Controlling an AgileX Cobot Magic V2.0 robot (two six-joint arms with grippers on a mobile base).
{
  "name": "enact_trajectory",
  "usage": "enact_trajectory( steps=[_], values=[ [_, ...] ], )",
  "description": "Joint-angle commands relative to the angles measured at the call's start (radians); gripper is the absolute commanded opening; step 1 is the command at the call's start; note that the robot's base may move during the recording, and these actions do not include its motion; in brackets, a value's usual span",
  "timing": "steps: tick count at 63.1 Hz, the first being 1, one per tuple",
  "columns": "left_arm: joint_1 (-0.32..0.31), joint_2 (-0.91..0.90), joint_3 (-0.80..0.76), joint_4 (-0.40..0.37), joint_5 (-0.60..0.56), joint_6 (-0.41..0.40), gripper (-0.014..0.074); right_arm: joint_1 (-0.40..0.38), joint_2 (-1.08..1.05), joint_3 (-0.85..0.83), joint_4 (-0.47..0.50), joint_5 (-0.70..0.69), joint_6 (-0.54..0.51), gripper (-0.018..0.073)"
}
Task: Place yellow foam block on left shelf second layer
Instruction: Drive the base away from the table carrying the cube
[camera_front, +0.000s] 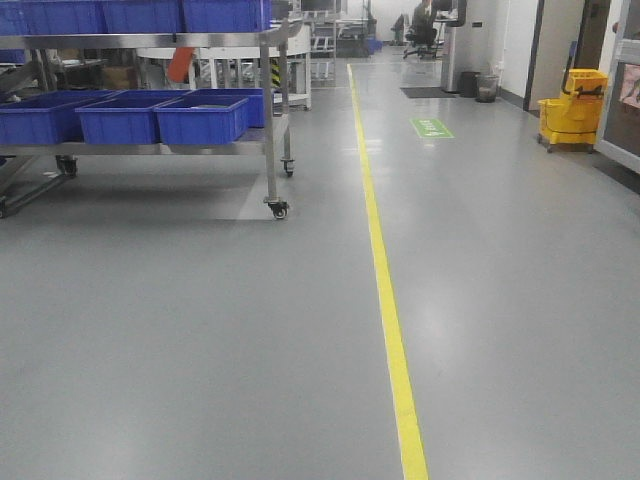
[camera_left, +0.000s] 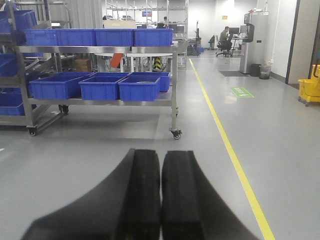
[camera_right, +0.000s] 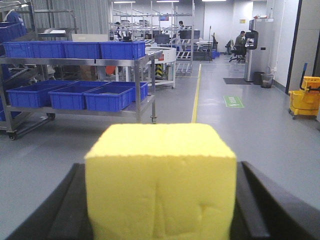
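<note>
The yellow foam block (camera_right: 160, 180) fills the lower middle of the right wrist view, held between my right gripper's two black fingers (camera_right: 252, 200), which press its left and right sides. My right gripper (camera_right: 160, 172) is shut on it above the grey floor. My left gripper (camera_left: 160, 160) shows in the left wrist view with its two black fingers (camera_left: 142, 190) pressed together, empty. A wheeled metal shelf (camera_front: 268, 110) stands ahead on the left, its layers holding blue bins (camera_front: 200, 118). It also shows in the left wrist view (camera_left: 174, 75) and the right wrist view (camera_right: 139, 80). Neither gripper shows in the front view.
A yellow floor line (camera_front: 385, 290) runs away down the aisle. A yellow mop bucket (camera_front: 572, 112) stands at the right wall. A green floor sign (camera_front: 431, 128) lies farther on. A bin (camera_front: 486, 88), a seated person (camera_front: 420, 30) and more racks are at the far end.
</note>
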Motion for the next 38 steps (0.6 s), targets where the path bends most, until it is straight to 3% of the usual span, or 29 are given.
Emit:
enact_trajectory(
  steps=[1, 38],
  values=[
    [0.002, -0.017, 0.027, -0.006, -0.082, -0.003, 0.0124, -0.006, 0.010, -0.031, -0.008, -0.087, -0.007, 0.0501],
    [0.002, -0.017, 0.027, -0.006, -0.082, -0.003, 0.0124, -0.006, 0.010, -0.031, -0.008, -0.087, -0.007, 0.0501]
  ],
)
